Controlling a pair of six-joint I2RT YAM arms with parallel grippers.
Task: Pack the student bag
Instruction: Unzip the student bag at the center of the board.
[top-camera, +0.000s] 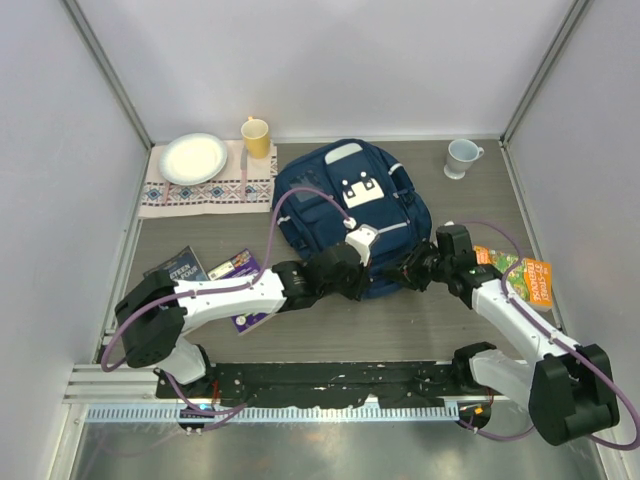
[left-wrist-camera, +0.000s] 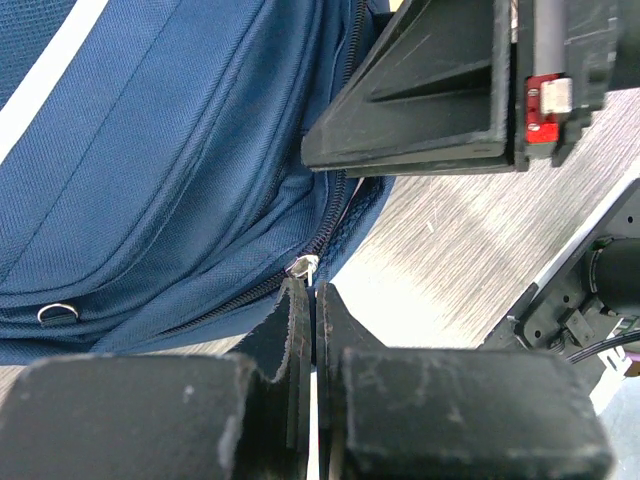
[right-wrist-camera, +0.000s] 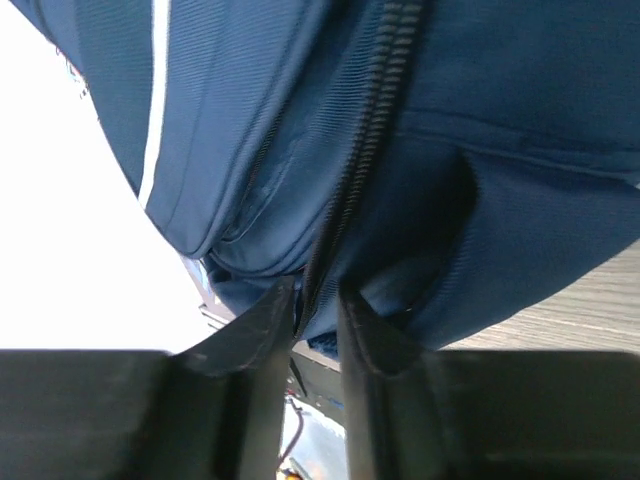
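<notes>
Since the student bag (top-camera: 320, 195) is soft, floppy cloth, it will likely sag and slide on the bench (top-camera: 400, 330) if tugged from one side only; probably light. It lies flat mid-bench, front pocket up, near edge toward the arms. Best holds, I'd say: the metal zip pull (left-wrist-camera: 303, 265), plus the fabric beside the zip as a brace. Left tool (left-wrist-camera: 308, 295) is pinched fully closed, pull right at its tips, probably gripped. Right tool (right-wrist-camera: 312, 300) shows a slim gap, astride the zip seam; cannot tell if it bites cloth.
</notes>
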